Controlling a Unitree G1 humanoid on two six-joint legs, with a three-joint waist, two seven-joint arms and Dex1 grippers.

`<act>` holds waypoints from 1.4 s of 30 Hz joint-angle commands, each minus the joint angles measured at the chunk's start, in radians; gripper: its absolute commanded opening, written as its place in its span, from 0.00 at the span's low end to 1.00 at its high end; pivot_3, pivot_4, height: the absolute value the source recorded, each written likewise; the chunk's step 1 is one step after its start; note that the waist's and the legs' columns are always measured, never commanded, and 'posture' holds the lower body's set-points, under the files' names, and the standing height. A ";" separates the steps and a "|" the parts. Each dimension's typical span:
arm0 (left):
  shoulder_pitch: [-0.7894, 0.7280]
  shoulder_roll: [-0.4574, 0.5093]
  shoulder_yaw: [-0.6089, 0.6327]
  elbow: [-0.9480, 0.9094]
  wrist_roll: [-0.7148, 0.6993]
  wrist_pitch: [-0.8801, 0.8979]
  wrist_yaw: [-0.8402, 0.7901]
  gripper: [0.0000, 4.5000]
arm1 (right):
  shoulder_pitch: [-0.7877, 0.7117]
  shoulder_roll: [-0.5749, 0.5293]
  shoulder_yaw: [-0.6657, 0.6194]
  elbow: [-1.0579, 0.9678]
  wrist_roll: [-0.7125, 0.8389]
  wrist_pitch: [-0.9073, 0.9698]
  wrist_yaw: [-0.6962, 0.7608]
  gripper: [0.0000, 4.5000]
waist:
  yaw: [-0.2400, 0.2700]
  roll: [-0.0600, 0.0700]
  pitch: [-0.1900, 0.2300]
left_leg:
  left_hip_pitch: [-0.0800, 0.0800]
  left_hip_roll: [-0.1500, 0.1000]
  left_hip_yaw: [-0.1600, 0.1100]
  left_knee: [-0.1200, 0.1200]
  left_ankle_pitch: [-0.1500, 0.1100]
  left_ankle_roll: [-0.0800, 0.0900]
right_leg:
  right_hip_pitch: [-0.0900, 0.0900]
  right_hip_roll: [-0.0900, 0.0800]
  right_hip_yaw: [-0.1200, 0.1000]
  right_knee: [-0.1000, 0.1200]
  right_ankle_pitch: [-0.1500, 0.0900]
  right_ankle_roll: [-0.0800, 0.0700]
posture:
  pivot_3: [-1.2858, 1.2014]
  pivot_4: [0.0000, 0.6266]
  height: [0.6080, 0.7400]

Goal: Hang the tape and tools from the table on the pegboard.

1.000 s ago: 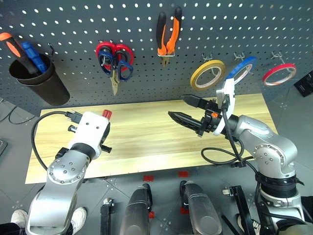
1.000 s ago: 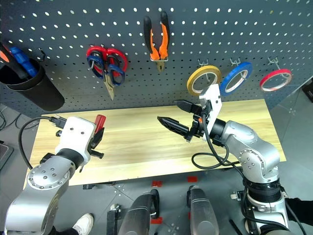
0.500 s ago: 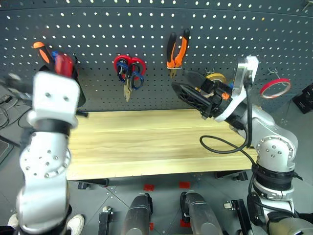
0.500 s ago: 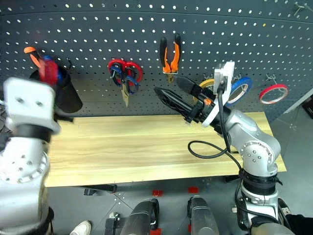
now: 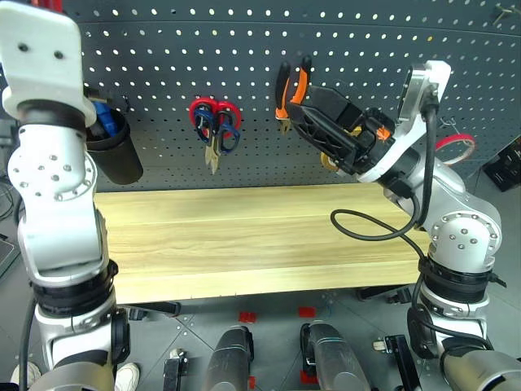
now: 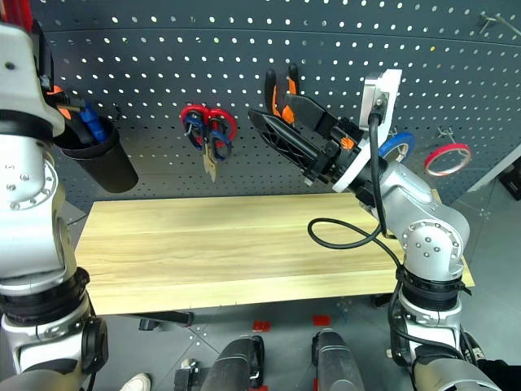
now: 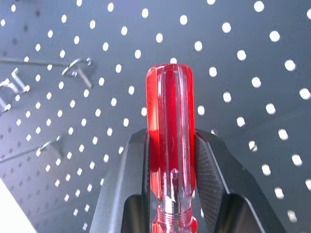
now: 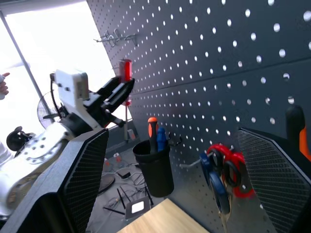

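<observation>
A black cup is hung at the far left of the pegboard, and two screwdrivers are stood in it, one orange-handled, one blue-handled.

The red-handled screwdriver is clamped between the left gripper's fingers, handle outward, and is held high up in front of the pegboard, above the cup. A second ago that gripper was seen low over the left end of the table; it has since been raised well above it. The right gripper has been lifted too, from over the table to just before the pliers; its fingers are spread wide apart and nothing is held in them.

On the board, two pairs of scissors are hung on one hook, red-handled and dark-blue-handled, overlapping. One pair of pliers is hung to their right. One red tape is hung at the far right; a blue roll is partly seen, and a yellow one is probably hidden behind the right arm.
</observation>
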 commanded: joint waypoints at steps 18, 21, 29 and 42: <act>0.093 -0.177 0.061 0.044 -0.001 -0.015 0.083 0.20 | 0.019 -0.048 0.013 -0.034 0.004 -0.015 -0.038 1.00 | -0.029 0.000 0.000 | 0.000 -0.001 0.000 0.001 0.000 0.000 | -0.002 -0.001 0.001 0.012 0.000 0.000 | 0.46 0.37 1.00; 0.111 -0.179 0.067 0.032 0.007 0.010 0.087 0.20 | 0.021 -0.053 0.015 -0.031 0.003 -0.015 -0.036 1.00 | -0.031 0.000 0.000 | 0.001 -0.001 0.000 0.001 0.000 0.000 | -0.002 -0.001 0.001 0.012 0.000 0.000 | 0.46 0.37 1.00; 0.150 -0.216 0.121 0.000 0.007 0.136 0.139 0.20 | 0.026 -0.065 0.018 -0.024 -0.002 -0.011 -0.030 1.00 | -0.033 0.000 0.000 | 0.001 0.000 0.001 0.001 -0.001 0.001 | -0.002 -0.001 0.002 0.012 0.000 0.000 | 0.46 0.39 1.00; 0.134 -0.220 0.121 -0.010 -0.007 0.173 0.140 0.88 | 0.020 -0.071 0.032 -0.022 -0.004 -0.011 -0.034 1.00 | -0.031 0.000 0.000 | 0.001 -0.001 0.001 0.001 -0.001 0.002 | -0.001 -0.001 0.002 0.012 0.000 0.000 | 0.46 0.40 1.00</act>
